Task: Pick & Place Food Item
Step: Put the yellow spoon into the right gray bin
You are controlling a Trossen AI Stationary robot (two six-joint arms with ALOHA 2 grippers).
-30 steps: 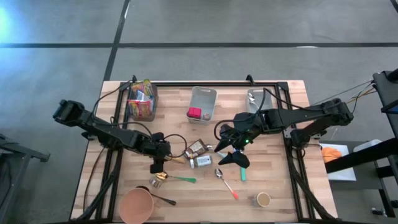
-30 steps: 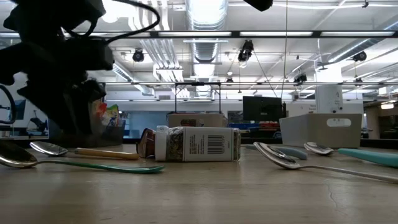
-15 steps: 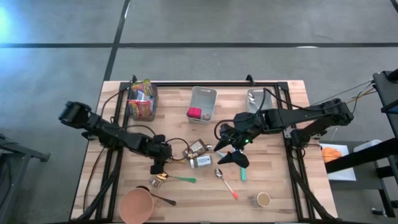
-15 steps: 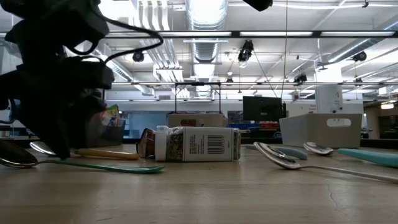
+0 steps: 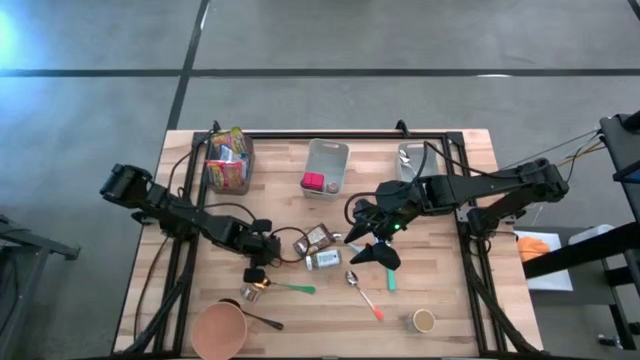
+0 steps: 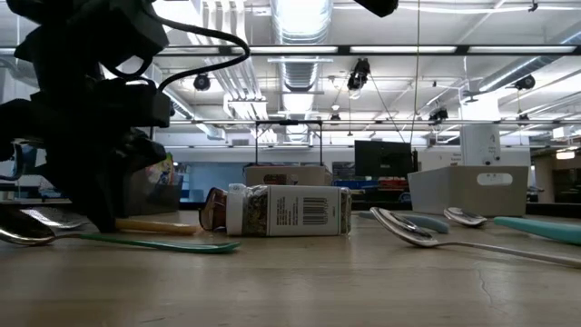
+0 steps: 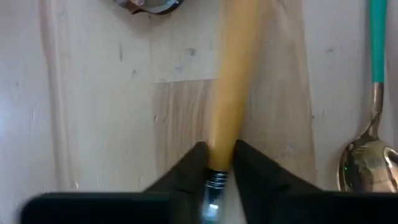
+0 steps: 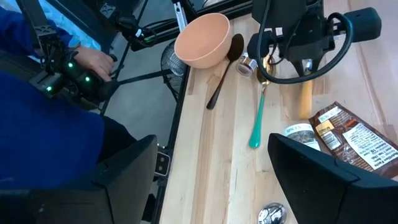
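Observation:
The food items lie mid-table: a brown packet [image 5: 318, 237] and a white labelled jar [image 5: 322, 260] on its side, which also shows in the low view [image 6: 286, 211]. Left of them my left gripper [image 5: 258, 272] points down at the table, shut on a yellow-handled spoon [image 7: 233, 74] that lies flat on the wood. A teal-handled spoon [image 7: 373, 124] lies beside it. My right gripper [image 5: 365, 245] hangs open above the table, right of the food items, with nothing between its fingers. My left gripper pinches the spoon's yellow handle [image 7: 219, 158] between its two fingers, right beside the metal collar [image 7: 216, 180] at the bowl end. The fingers [image 7: 186, 174] come from above, pointing steeply down, and lie across the handle. The spoon lies flat on the table.
A clear bin of snack packets [image 5: 228, 160], a grey bin [image 5: 325, 167] and a tray [image 5: 412, 158] line the far edge. A pink bowl [image 5: 219, 330], a black spoon [image 8: 221, 74], other spoons [image 5: 365, 295] and a small cup [image 5: 424, 320] lie near the front. A person's blue sleeve [image 8: 43, 124] shows beyond the table.
My left gripper has sunk toward the table, down onto the yellow-handled spoon, rolling a little as it went. The spoon and the food items lie where they were.

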